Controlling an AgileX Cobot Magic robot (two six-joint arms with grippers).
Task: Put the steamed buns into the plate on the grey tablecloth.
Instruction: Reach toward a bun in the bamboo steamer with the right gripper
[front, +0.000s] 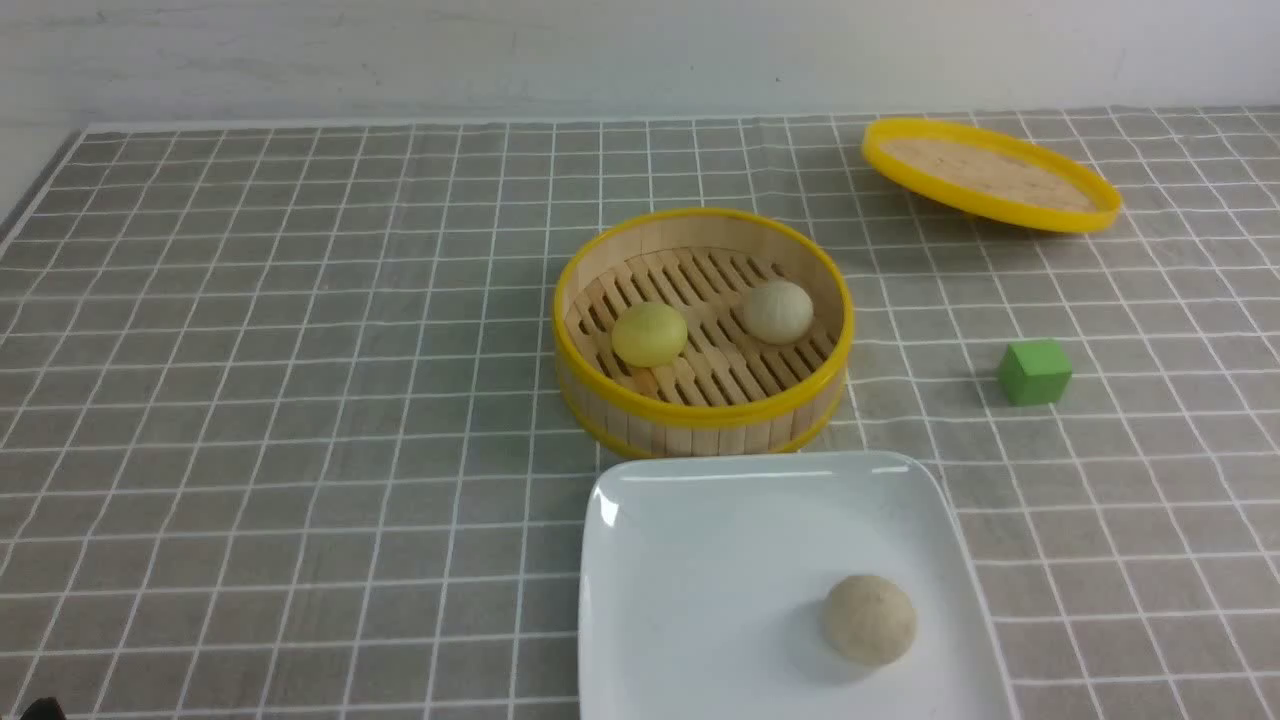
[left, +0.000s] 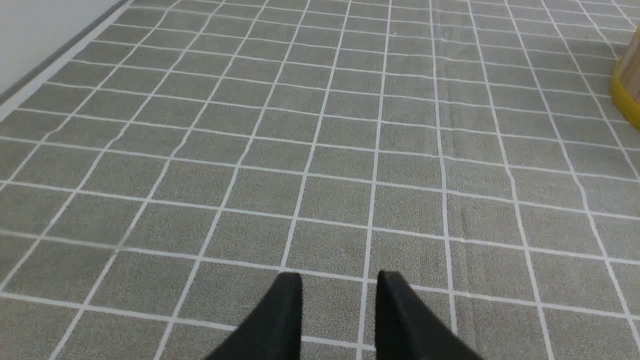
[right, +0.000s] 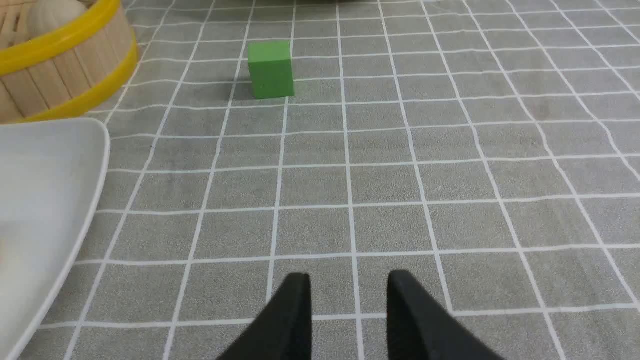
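One bun (front: 868, 620) is on the plate (front: 700, 590); two (front: 649, 335) remain beyond it. Left claw (left: 340, 277) and right claw (right: 349, 277) are both parted, empty.

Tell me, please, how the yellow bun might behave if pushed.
The yellow bun looks rounded, so it may roll a little. The slats under it might catch it, and the steamer's raised wall should probably stop it.
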